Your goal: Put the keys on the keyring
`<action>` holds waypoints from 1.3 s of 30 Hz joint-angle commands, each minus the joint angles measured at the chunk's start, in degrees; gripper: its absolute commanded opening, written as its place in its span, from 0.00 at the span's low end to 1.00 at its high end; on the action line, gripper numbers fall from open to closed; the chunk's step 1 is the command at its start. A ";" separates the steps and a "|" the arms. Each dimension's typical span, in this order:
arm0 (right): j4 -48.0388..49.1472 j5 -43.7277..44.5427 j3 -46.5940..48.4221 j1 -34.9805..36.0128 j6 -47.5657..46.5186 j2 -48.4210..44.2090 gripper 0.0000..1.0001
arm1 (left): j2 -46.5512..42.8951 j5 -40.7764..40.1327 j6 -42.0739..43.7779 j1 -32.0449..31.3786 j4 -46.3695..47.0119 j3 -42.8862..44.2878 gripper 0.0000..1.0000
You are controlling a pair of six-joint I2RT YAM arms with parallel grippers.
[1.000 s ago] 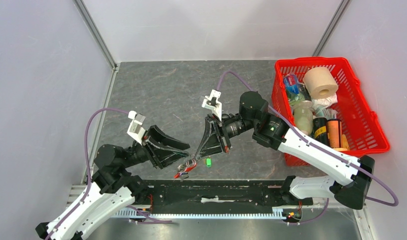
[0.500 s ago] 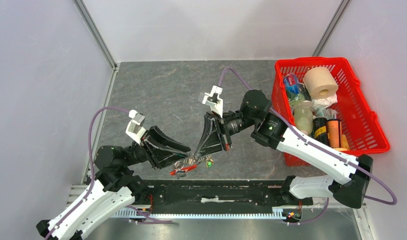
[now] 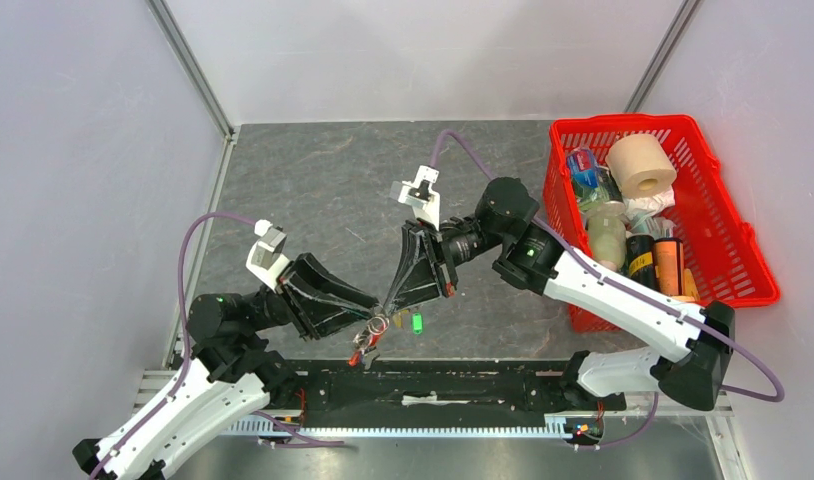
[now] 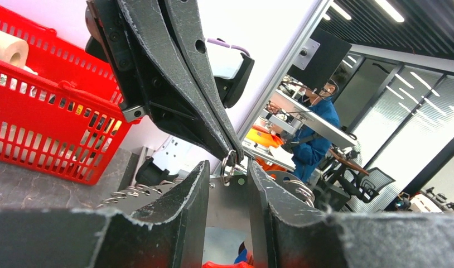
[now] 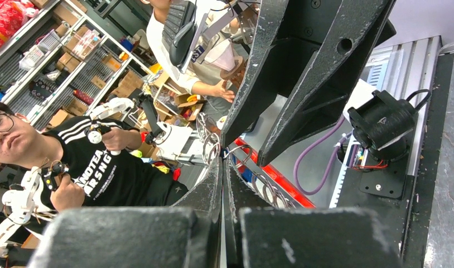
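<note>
The keyring (image 3: pixel 380 323) is a thin silver ring pinched edge-on in my right gripper (image 3: pixel 386 308), which is shut on it. Its red fob (image 3: pixel 363 351) hangs below the ring, by the table's near edge. In the left wrist view the keyring (image 4: pixel 228 172) sits in the gap at the tips of my left gripper (image 4: pixel 228 163), whose jaws stand apart and do not touch it. The right gripper (image 5: pixel 222 159) shows the keyring (image 5: pixel 212 148) at its tips. A green-headed key (image 3: pixel 417 322) lies on the table just right of the grippers.
A red basket (image 3: pixel 753 262) with a paper roll (image 3: pixel 641 165) and bottles stands at the right. The black rail (image 3: pixel 433 385) runs along the near edge, close below the fob. Grey walls enclose the table.
My left gripper's jaws have narrowed around the ring. Both grippers shifted slightly, and the fob now hangs lower under the ring. The green-headed key has not moved.
</note>
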 commanded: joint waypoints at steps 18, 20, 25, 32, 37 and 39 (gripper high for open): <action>10.22 -1.42 -0.20 0.16 4.81 0.84 0.00 | -1.64 1.22 -2.01 -0.20 2.39 -0.09 0.19; 10.22 -1.35 -0.28 0.19 4.78 0.90 0.00 | -1.73 1.14 -2.01 -0.20 2.37 -0.02 0.16; 10.29 -1.21 -0.47 0.36 4.64 1.29 0.00 | -1.82 1.01 -2.10 -0.12 2.53 0.07 0.06; 10.48 -0.64 -0.13 0.89 4.69 2.68 0.00 | -1.77 1.50 -2.50 -0.15 3.11 -0.03 0.04; 10.48 -0.21 -0.04 0.93 4.69 2.89 0.00 | -2.51 1.56 -2.54 -0.19 3.21 -0.25 0.02; 10.48 -0.08 -0.04 1.01 4.61 3.06 0.00 | -2.86 1.52 -2.69 -0.16 3.79 -0.54 0.02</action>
